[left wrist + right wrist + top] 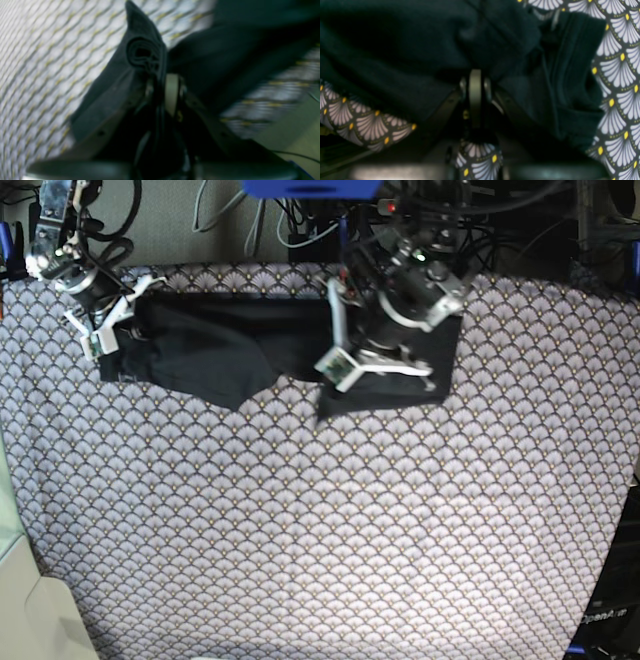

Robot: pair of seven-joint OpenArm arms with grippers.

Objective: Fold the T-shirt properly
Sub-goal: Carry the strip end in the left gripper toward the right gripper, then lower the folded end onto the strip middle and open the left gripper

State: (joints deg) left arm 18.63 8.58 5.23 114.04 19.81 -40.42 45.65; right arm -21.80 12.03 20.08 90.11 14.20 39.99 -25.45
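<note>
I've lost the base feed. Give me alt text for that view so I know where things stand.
A black T-shirt lies stretched across the far edge of a scallop-print tablecloth, with an arm at each end. The right gripper sits at the shirt's left end in this view; the left gripper is over its right part, where a cloth corner hangs below it.

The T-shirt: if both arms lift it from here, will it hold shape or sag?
Likely sag: the T-shirt already drapes in a drooping point between the grippers. It looks soft and floppy, bunching into a roll at the left gripper and into folds at the right gripper. Probably light, so thin pinches should hold.
</note>
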